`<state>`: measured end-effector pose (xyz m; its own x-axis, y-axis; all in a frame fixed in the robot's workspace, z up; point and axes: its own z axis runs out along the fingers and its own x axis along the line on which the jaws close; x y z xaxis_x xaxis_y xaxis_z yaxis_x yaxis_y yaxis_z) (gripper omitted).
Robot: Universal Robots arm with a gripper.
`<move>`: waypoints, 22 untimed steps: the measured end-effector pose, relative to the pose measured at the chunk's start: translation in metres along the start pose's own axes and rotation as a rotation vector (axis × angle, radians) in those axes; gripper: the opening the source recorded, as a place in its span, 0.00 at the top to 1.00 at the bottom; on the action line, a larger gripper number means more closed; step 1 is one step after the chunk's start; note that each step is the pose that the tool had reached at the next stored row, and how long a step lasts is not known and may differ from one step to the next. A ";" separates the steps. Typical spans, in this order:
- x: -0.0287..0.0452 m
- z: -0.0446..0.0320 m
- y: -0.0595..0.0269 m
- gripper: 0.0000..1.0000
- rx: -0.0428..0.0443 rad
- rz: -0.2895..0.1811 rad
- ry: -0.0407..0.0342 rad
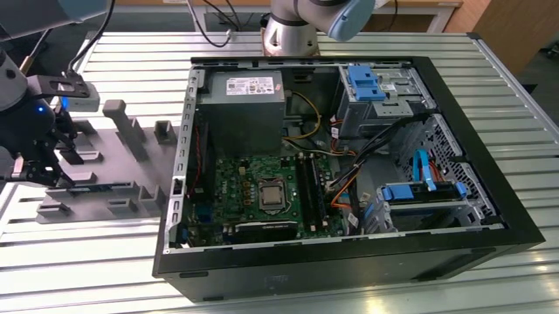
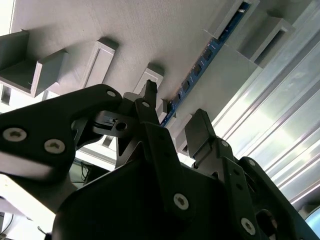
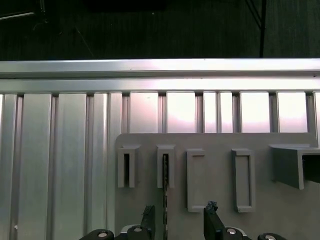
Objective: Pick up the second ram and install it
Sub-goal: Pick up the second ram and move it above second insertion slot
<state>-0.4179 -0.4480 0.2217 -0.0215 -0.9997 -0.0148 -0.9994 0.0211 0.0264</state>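
One slim blue-green memory stick point(image 2: 200, 62), edge-up in grey slotted holder point(image 3: 215, 142); black claw point(image 3: 179, 212) open astride it. Likely light, stiff, fragile: pinch flat faces.

The exterior view looks down steeply from high and well back, taking in most of the slatted worktop point(image 1: 88, 275), with the open computer case point(image 1: 332, 271) in the middle. The grey holder plate point(image 1: 114, 170) lies at the exterior view's left of the case, under my pincer point(image 1: 39, 170). My first wrist view sits close above the plate point(image 3: 210, 175), facing down past my pincer point(image 3: 180, 220) and out over the worktop point(image 3: 60, 150) beyond the plate's far edge. My second wrist view is nearer still, looking aslant past my pincer point(image 2: 175, 107) across the same plate point(image 2: 150, 30). All three views share the plate.
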 end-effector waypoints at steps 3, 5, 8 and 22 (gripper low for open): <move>0.0004 0.0017 0.0000 0.49 -0.0001 0.000 0.0001; 0.0004 0.0017 -0.0001 0.49 -0.0001 0.000 0.0001; 0.0006 0.0027 -0.0001 0.49 0.0002 0.000 -0.0001; 0.0064 0.0230 -0.0007 0.58 0.0003 0.000 0.0000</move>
<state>-0.4179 -0.4541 0.1986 -0.0216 -0.9997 -0.0147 -0.9994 0.0212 0.0260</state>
